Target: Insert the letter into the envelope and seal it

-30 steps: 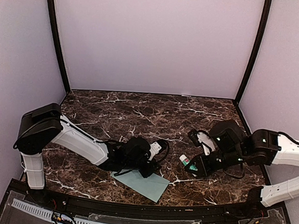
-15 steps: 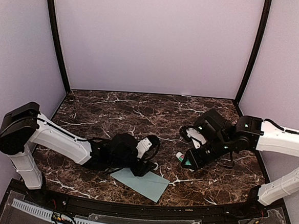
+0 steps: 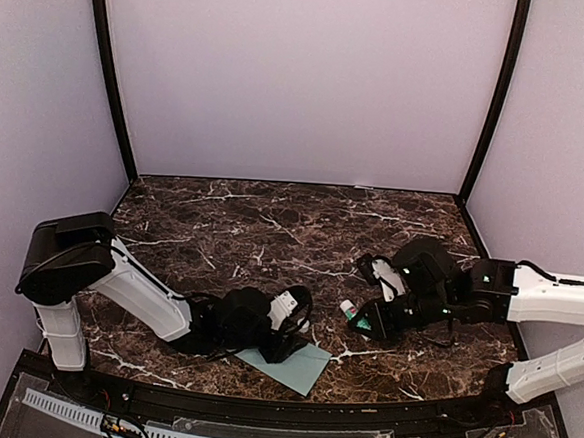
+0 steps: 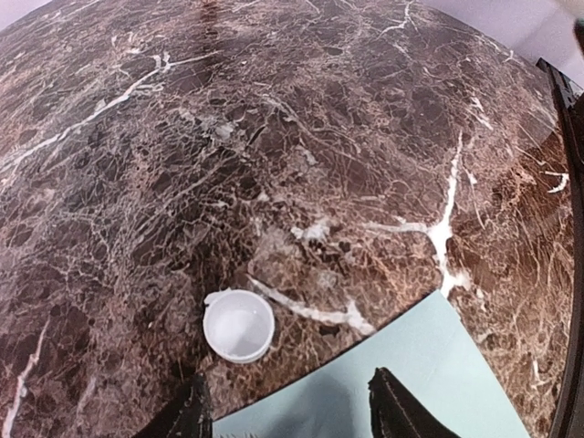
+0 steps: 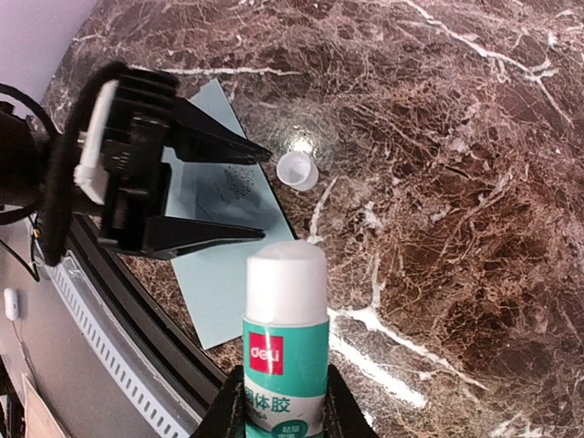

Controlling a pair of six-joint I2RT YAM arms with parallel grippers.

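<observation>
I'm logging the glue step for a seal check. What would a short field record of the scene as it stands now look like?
envelope: pale teal, flat on the table, near edge
left gripper: open, over the envelope
right gripper: shut on the glue stick
glue stick: uncapped, white tip toward the envelope
cap: white, open side up, on the table beside the envelope
letter: not visible

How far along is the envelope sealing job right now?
No loose letter shows, so it is probably inside the envelope, which lies flat. The cap is off, on the table. In hand: the right gripper holds the uncapped glue stick; the left gripper stands open over the envelope. Left, probably: gluing and pressing it shut.
</observation>
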